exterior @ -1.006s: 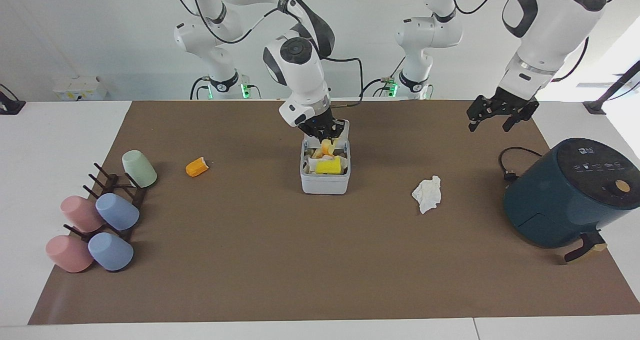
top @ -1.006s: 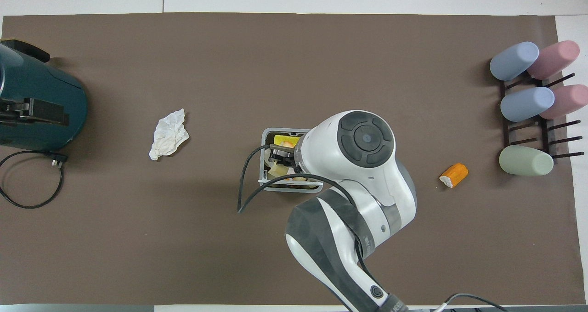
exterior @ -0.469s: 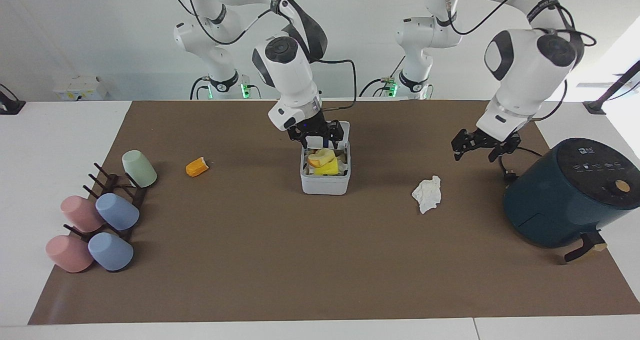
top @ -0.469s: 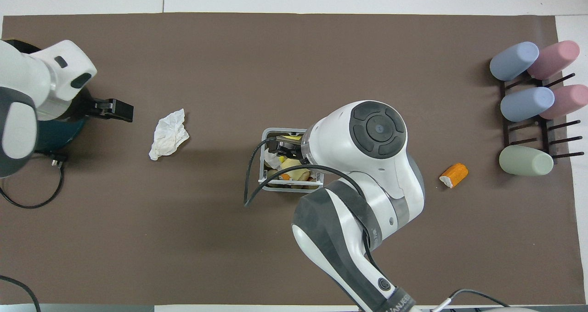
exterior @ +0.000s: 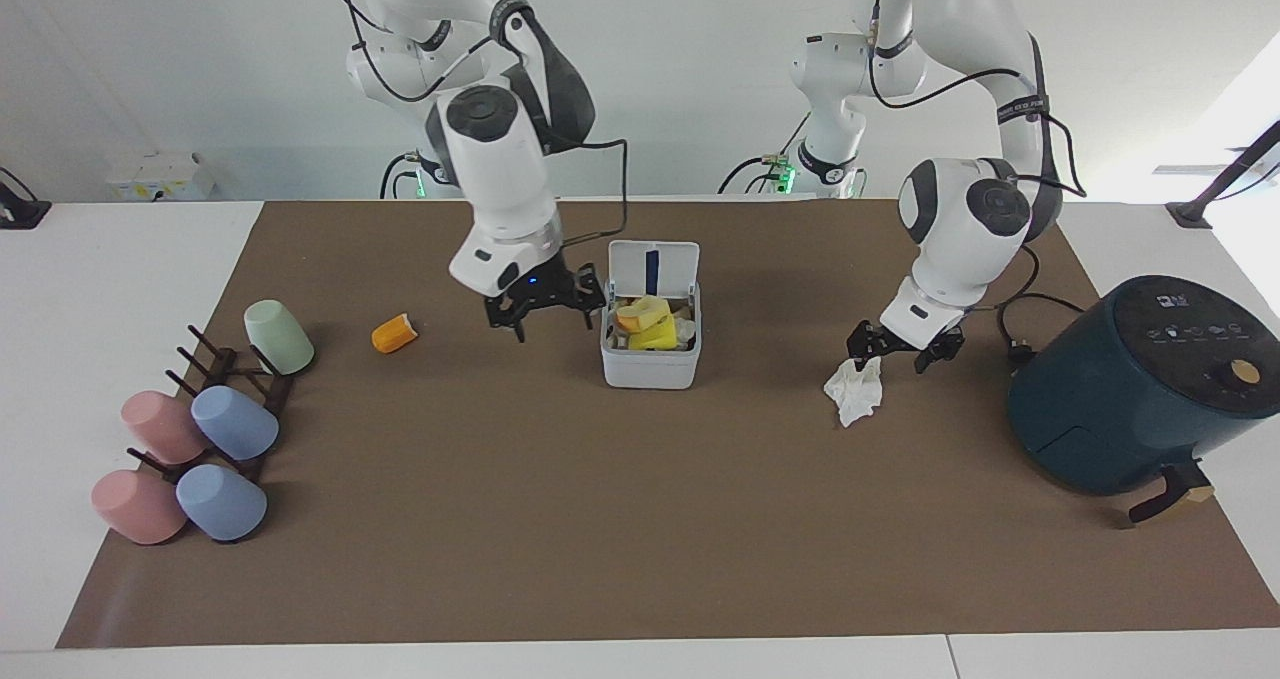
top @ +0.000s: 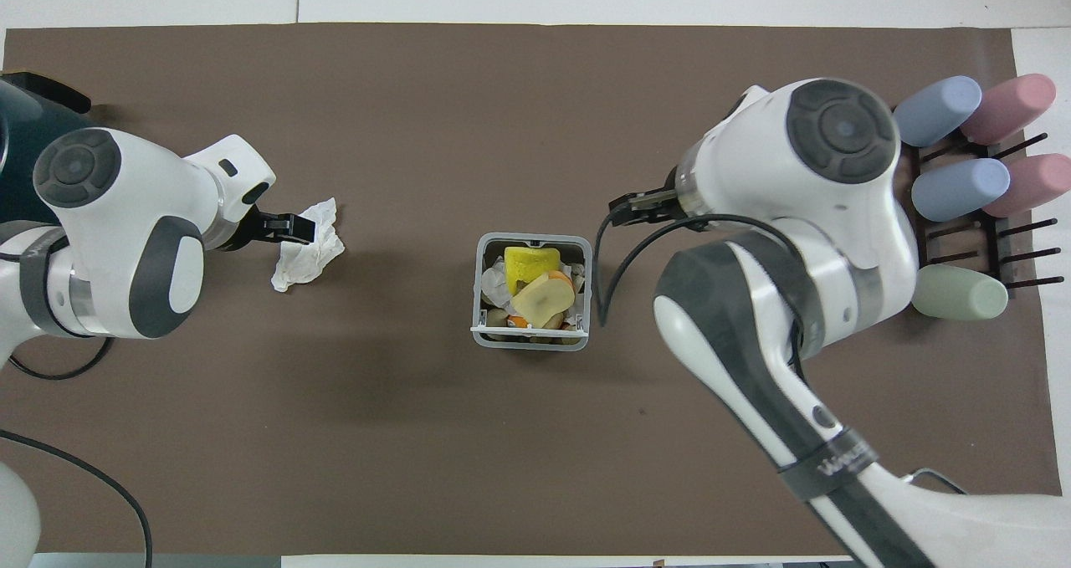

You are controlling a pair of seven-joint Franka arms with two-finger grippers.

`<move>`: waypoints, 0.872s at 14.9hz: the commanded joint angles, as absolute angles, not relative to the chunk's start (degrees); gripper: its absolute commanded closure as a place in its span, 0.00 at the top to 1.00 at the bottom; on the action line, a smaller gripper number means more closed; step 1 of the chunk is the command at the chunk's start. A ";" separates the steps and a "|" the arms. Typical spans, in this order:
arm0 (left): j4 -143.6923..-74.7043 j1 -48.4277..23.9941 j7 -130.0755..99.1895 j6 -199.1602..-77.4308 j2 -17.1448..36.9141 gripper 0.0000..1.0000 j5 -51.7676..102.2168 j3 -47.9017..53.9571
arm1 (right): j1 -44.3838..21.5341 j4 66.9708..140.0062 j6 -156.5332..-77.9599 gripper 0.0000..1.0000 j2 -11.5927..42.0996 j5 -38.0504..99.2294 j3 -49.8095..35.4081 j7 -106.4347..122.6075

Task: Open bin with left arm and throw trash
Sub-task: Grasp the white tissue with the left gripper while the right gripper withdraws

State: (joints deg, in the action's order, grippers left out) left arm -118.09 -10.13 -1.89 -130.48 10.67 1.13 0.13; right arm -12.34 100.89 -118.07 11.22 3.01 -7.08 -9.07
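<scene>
While reading outward from the fingertips, noted the left fingers [exterior: 862, 343] spread apart and empty, low over the robot-side edge of the crumpled white tissue [exterior: 855, 389]; cannot tell whether touching yet. Found the right fingers [exterior: 520, 330] also apart and empty, hanging over bare tabletop [exterior: 500, 479] between the bin [exterior: 650, 367] and the orange food chunk [exterior: 394, 333].

Found the bin mid-tabletop, its lid [exterior: 652, 259] standing upright with the blue strip showing. Saw a pale yellow food chunk [top: 544, 297] lying on top of the scraps inside, beside a bright yellow block [top: 530, 260]. Placed the tissue toward the left arm's end, between bin and dark teal air fryer [exterior: 1130, 389]. Placed the orange chunk toward the right arm's end, between bin and the rack of pastel cups [exterior: 235, 424].

Judged the opening done and one scrap binned, with the tissue pick-up now in hand. Next move calls for lowering the left fingers astride the tissue's bulk, not a loose corner, then closing, lifting, carrying over the open bin and releasing. Expect soft paper to squash under the pinch. Orange chunk not yet dealt with.
</scene>
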 commanded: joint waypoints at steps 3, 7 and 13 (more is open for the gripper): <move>-121.64 -12.92 -3.25 -135.96 13.53 1.00 0.09 -0.44 | -1.35 107.56 -118.30 1.00 10.20 1.67 -7.82 2.70; -121.55 -13.89 -12.72 -135.36 13.45 0.00 0.09 -0.44 | 2.99 108.02 -111.20 0.96 9.32 1.76 -7.56 -5.65; -118.67 -15.90 -13.80 -130.10 10.03 0.00 0.17 0.09 | 7.46 125.57 -120.65 1.00 3.00 0.97 -7.29 -26.28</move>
